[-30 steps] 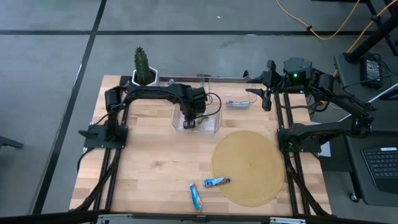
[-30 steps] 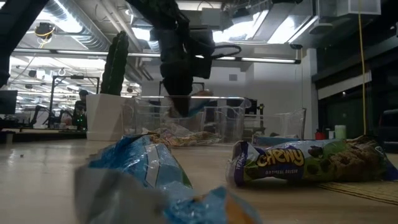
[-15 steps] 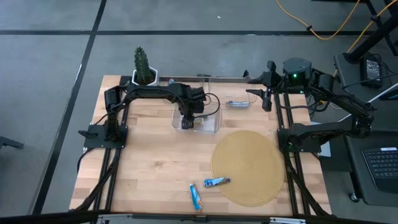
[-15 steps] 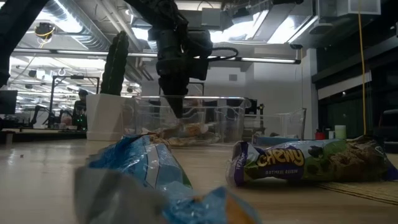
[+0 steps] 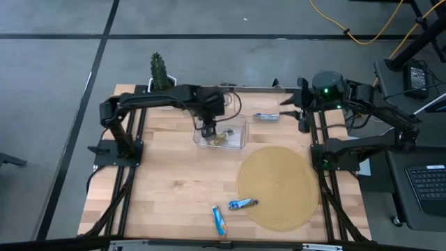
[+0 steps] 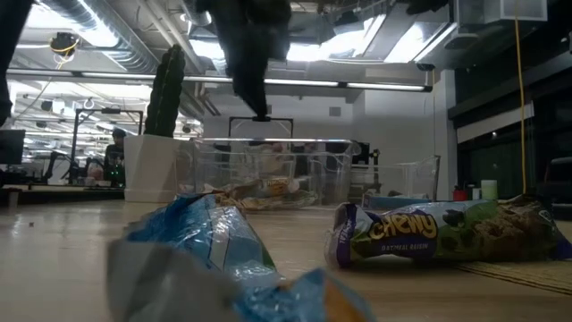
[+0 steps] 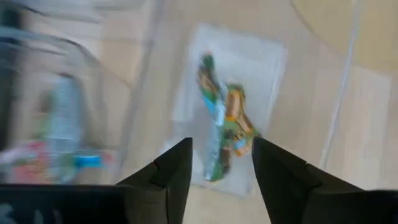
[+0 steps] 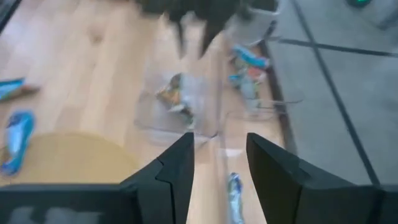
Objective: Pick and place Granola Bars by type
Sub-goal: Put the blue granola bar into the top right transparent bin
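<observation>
A clear bin (image 5: 237, 134) near the table's far middle holds greenish-gold granola bars (image 7: 224, 121), lying flat on its floor (image 5: 221, 138). My left gripper (image 5: 208, 128) hangs open above that bin (image 6: 268, 170), holding nothing, with its fingers (image 7: 177, 171) on either side of the bars far below. Two blue bars (image 5: 219, 220) (image 5: 242, 203) lie near the front edge, one beside and one on the rim of a round mat. A further bar (image 5: 267, 116) lies near my right gripper (image 5: 304, 120), which is open and empty at the far right.
A round woven mat (image 5: 279, 187) covers the right middle. A potted cactus (image 5: 159, 72) stands at the far left corner. A second clear bin with red and blue bars (image 8: 249, 68) stands behind the first. A green "Chewy" bar (image 6: 447, 228) lies close to the low camera.
My left gripper has opened inside the clear bin and let go of a bar, which now lies on the bin's floor. The gripper has then risen clear above the bin's rim. My right arm has turned slightly in place.
</observation>
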